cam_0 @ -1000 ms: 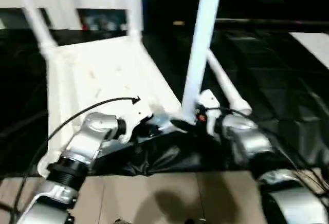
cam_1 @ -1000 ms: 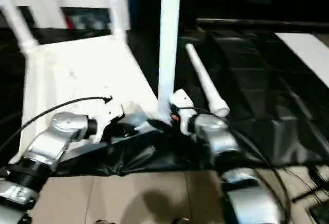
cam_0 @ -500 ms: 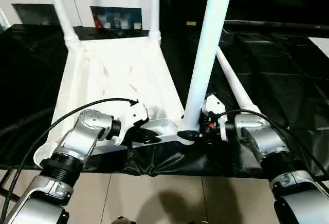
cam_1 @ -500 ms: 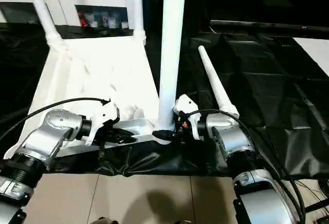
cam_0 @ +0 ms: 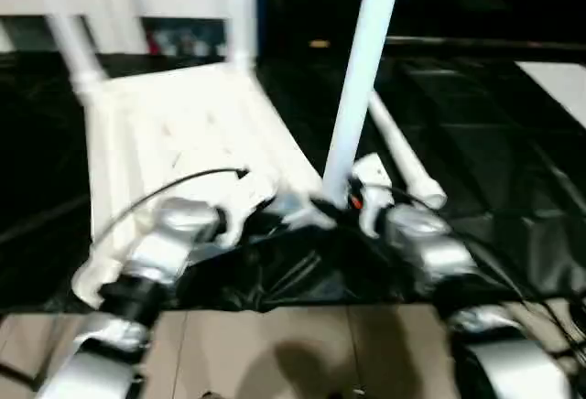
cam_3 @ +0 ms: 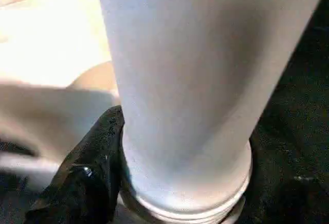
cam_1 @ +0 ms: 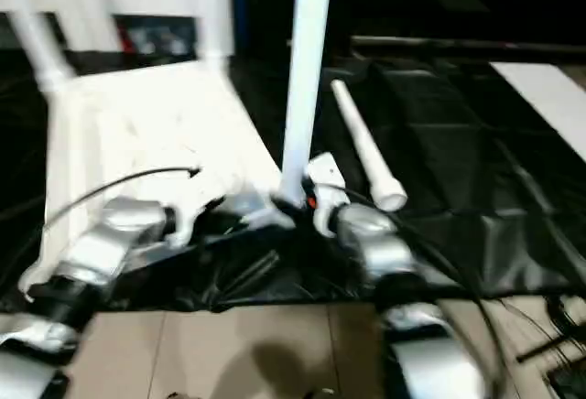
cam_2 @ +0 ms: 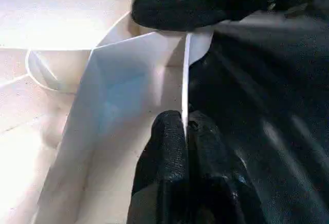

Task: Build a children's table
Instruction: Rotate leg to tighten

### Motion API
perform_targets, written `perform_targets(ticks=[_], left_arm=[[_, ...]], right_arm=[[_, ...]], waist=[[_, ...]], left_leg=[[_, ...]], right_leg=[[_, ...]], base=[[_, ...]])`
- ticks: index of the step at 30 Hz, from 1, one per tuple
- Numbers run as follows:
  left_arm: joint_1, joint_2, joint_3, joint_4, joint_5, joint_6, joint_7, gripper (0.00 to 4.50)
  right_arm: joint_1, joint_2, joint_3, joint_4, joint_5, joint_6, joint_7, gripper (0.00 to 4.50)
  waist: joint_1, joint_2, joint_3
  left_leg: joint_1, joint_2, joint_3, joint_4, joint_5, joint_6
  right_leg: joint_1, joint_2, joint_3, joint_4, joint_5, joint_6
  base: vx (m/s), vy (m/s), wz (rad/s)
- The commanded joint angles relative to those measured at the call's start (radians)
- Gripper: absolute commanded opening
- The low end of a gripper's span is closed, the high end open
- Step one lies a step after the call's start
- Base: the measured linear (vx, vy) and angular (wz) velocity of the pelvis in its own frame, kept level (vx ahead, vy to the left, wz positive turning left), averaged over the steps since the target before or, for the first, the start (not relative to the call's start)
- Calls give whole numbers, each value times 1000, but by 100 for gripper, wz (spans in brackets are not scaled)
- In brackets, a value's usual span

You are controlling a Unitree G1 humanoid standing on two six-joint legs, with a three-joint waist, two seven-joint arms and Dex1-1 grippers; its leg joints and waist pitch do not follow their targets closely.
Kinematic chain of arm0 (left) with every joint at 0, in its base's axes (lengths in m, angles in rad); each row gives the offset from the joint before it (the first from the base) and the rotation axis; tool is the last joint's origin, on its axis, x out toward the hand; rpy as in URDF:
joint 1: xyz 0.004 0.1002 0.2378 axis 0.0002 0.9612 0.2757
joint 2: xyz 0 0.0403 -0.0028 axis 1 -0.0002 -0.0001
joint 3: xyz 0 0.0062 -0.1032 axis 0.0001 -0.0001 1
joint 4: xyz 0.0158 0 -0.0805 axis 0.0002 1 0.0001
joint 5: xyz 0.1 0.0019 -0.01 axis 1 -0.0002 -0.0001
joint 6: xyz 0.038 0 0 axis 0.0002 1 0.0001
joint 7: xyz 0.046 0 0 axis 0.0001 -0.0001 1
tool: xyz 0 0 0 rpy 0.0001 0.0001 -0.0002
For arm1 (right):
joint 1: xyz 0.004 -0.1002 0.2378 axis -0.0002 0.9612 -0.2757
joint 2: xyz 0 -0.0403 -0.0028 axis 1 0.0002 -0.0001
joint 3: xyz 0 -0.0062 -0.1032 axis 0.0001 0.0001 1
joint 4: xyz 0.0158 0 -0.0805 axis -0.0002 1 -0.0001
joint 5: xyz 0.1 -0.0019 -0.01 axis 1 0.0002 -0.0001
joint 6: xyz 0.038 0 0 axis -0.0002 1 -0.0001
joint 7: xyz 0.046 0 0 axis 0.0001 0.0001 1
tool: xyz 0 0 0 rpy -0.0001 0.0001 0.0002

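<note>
Head camera has swung since half a second ago, so the whole view shifted and blurred. The things themselves look unmoved: table top in the same spot, upright leg still standing at the near right corner, loose leg still on the sheet.

Table top (cam_0: 174, 134) lies upside down on the black sheet (cam_0: 513, 143), ribbed underside up. Two legs stand in the far corner sockets: far left leg (cam_0: 64, 37), far right leg (cam_0: 240, 15). Third leg (cam_0: 359, 79) stands upright at the near right corner, its threaded base collar right at the socket. I can't tell how far in it is seated. Fourth leg (cam_1: 364, 154) lies loose on the sheet just right of the top, thick end toward the robot.

Left hand (cam_2: 186, 131): fingers closed, pinching the thin near edge wall of the table top close to that corner. Both black fingers (cam_2: 167, 147) are pressed on either side of the wall.

Right hand (cam_3: 180, 183): clamped round the base of the upright leg just above the collar. A black finger (cam_3: 87, 178) shows on each side of the leg.

White cabinet (cam_0: 137, 1) with a glass door stands behind the sheet. Tiled floor (cam_0: 275, 353) lies nearest the robot.
</note>
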Motion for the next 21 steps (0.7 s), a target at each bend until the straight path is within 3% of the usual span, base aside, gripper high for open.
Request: perform_targets(ticks=[1, 2, 3, 5, 6, 10, 14, 15, 17, 21], left_arm=[[-34, -74, 10, -66, -43, -20, 56, 0], [-28, -78, 6, -74, -44, -23, 58, 0], [-18, -75, -2, -85, -46, -36, 47, 0], [-11, -68, -6, -92, -48, -50, 29, 0], [-8, -64, -7, -94, -49, -54, 20, 0], [10, -27, -21, -110, -73, -99, -66, 0], [30, 13, -30, -121, -87, -110, -141, 0], [30, 14, -29, -121, -88, -110, -143, 0], [35, 32, -28, -122, -94, -110, -169, 0], [40, 60, -25, -125, -106, -107, -219, 0]], right_arm=[[0, 78, 40, 49, -8, -2, -14, 272], [-2, 87, 38, 51, -8, -18, -6, 272], [-2, 95, 36, 48, -10, -32, 5, 307], [-3, 92, 34, 45, -9, -31, 8, 345], [-4, 89, 32, 43, -7, -33, 13, 345], [-4, 56, 47, 41, -21, -47, 34, 375], [8, -8, 67, -9, -12, -34, 157, 375], [9, -11, 68, -11, -12, -33, 163, 375], [27, -61, 101, -53, -24, -29, 259, 375], [50, -147, 151, -106, -37, -25, 425, 375]], waist=[[-7, 5, -72], [-7, 5, -73], [-8, 0, -75], [-7, 2, -75], [-8, -3, -75], [-7, 3, -77], [-5, 4, -78], [2, 5, -78], [9, 5, -79], [13, 2, -80]], left_leg=[[24, 21, -31, -75, -458, -31], [23, 21, -29, -74, -463, -24], [25, 21, -27, -73, -462, -16], [22, 21, -25, -74, -446, -7], [21, 21, -23, -74, -439, -3], [19, 22, -21, -74, -415, 2], [18, 24, -19, -75, -406, 8], [23, 25, -14, -73, -393, 13], [19, 25, -14, -74, -373, 16], [16, 28, -12, -74, -339, 24]], right_leg=[[29, -54, 28, -96, -573, -115], [28, -54, 30, -96, -555, -117], [25, -53, 33, -95, -540, -124], [27, -53, 37, -90, -508, -141], [26, -51, 38, -88, -494, -148], [30, -54, 43, -82, -460, -164], [34, -51, 44, -77, -422, -183], [30, -51, 48, -77, -405, -191], [38, -49, 47, -72, -387, -192], [40, -50, 49, -65, -342, -212]], base=[[0, 0, 0], [0, 0, 0], [0, 0, 0], [0, 0, 0], [0, 0, 0], [0, 0, 0], [0, 0, 0], [0, 0, 0], [0, 0, 0], [0, 0, 0]])
